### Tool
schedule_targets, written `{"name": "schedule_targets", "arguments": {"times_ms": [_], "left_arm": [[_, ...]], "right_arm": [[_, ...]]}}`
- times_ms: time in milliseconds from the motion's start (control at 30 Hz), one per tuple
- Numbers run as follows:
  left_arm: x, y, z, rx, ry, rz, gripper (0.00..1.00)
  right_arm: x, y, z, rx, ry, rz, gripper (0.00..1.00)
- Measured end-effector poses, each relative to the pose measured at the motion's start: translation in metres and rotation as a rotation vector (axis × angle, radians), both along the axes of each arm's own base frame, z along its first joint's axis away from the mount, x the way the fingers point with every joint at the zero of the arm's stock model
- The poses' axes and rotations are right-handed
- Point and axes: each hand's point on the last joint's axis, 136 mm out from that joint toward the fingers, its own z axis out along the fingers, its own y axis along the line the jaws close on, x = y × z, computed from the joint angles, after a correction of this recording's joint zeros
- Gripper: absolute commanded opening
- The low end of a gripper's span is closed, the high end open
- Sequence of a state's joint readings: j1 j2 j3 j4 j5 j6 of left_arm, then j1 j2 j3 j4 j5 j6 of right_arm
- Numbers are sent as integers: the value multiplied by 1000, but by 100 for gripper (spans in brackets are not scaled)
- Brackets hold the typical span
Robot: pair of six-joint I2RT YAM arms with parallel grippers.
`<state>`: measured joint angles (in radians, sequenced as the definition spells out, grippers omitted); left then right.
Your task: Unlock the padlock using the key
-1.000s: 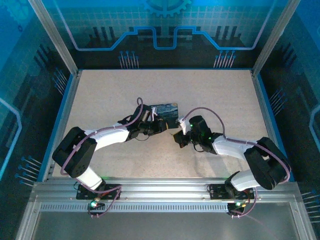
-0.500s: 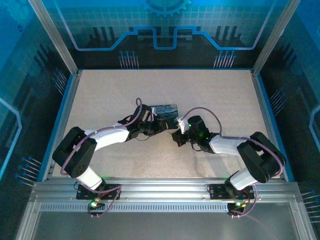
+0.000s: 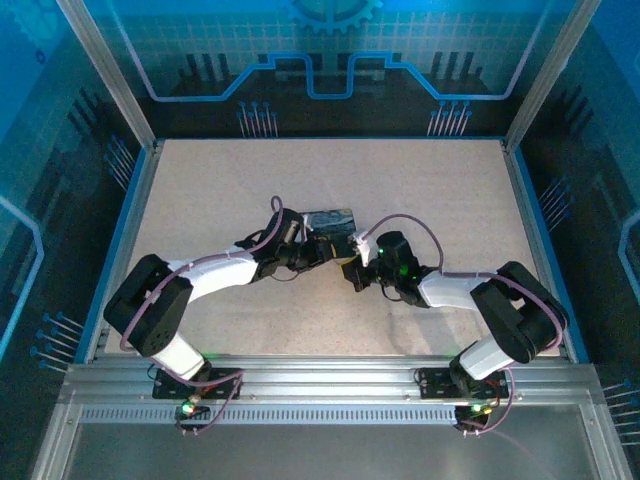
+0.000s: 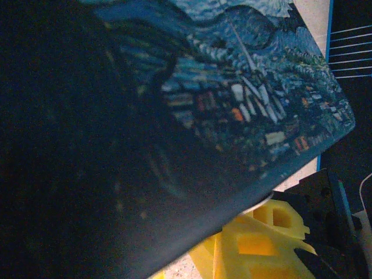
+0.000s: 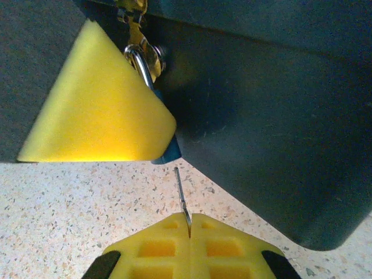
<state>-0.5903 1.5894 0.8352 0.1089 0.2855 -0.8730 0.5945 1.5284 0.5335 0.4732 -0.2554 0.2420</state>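
From above, the left arm reaches in over the speckled table [image 3: 430, 190], and the left gripper [image 3: 314, 250] sits at the near edge of the blue night-sky tin [image 3: 332, 220]. The left wrist view looks close along the tin's painted surface [image 4: 244, 99], with a yellow ribbed finger block [image 4: 256, 238] beneath its lower edge. I cannot tell whose finger this is. In the right wrist view a yellow wedge-shaped pad [image 5: 93, 110] covers most of the padlock [image 5: 141, 61]. Only the silver shackle and parts of the blue body show, the shackle hooked on a gold clasp [image 5: 131, 11] at the tin's dark side [image 5: 261, 116]. Whether the left gripper's jaws are closed on the padlock cannot be told. Just right of the tin in the overhead view, the right gripper [image 3: 352, 272] faces the left one across a small gap. Its yellow fingertips [image 5: 189, 220] are pressed together on the key [image 5: 182, 195]. The key's thin blade stands up out of the seam above the table [image 5: 58, 203]. Its tip is just below a small blue corner [image 5: 167, 154] at the pad's lower edge, near the padlock but not in it.
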Motion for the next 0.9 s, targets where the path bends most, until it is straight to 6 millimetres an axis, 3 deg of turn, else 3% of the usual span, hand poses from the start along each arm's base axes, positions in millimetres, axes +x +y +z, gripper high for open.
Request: {"name": "schedule_targets", "arguments": {"times_ms": [900], "left_arm": [[0, 0, 1, -1, 0, 1, 10]], "right_arm": [[2, -1, 8, 59, -6, 9, 1]]}}
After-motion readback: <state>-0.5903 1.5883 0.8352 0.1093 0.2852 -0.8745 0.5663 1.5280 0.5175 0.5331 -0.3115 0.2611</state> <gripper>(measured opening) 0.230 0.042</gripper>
